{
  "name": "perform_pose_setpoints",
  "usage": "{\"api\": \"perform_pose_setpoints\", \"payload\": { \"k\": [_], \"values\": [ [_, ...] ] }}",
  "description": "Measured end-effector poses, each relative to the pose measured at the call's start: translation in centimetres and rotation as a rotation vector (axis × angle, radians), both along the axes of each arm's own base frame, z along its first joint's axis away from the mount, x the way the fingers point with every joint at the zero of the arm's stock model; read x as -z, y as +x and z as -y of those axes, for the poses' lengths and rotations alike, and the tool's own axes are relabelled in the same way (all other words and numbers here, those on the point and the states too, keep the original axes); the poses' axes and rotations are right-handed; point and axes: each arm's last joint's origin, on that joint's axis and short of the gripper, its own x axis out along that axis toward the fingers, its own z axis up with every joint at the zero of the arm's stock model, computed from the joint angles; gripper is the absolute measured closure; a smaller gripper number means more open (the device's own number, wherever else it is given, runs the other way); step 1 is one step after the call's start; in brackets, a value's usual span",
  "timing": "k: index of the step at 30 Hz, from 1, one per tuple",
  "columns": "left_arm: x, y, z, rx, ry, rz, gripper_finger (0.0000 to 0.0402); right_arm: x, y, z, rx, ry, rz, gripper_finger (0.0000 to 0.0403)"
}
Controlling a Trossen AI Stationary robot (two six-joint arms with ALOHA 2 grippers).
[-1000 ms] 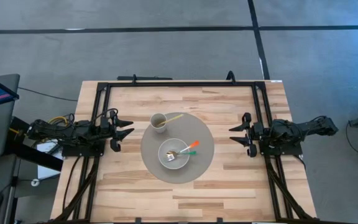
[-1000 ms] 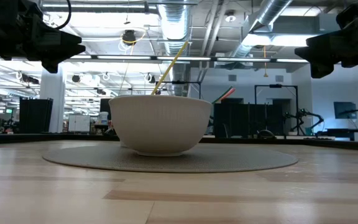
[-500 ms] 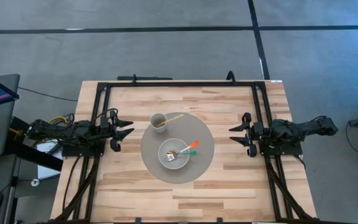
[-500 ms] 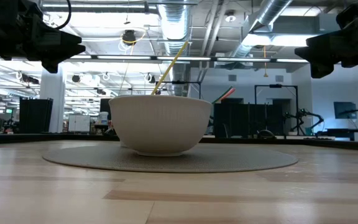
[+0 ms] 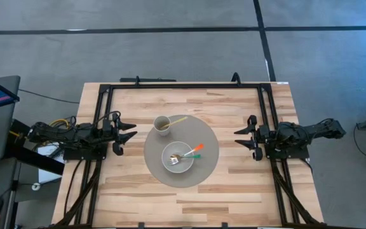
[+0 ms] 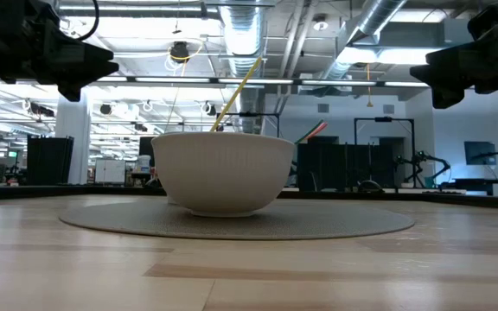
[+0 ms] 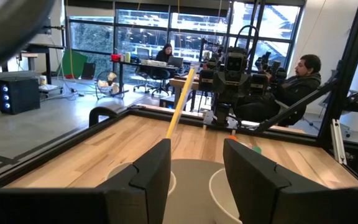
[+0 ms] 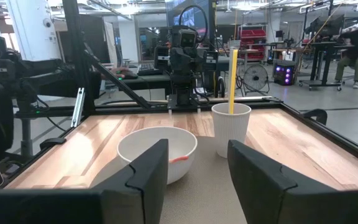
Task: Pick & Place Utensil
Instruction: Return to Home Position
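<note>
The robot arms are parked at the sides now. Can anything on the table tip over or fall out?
Maybe. The yellow straw leans far out of the white cup, so a bump to the table could tip the cup or flick the straw out. The fork has its handle poking over the rim of the bowl and might slide off. The left fingers and right fingers are open and far away.

Black left arm (image 5: 75, 135) carries yellow cables (image 5: 60, 121).

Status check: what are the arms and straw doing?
Left gripper open, parked left; right gripper open, parked right. Straw in cup on placemat. Nothing blocking.
</note>
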Motion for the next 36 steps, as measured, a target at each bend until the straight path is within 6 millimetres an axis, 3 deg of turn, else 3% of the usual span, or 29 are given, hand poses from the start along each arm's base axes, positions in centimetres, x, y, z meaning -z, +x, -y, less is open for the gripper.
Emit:
{"api": "perform_pose_setpoints", "payload": {
  "k": [36],
  "values": [
    [0.00, 0.00, 0.04, 0.005, 0.000, 0.000, 0.0253, 0.00, 0.00, 0.00, 0.000, 0.000, 0.000, 0.0245]
  ]
}}
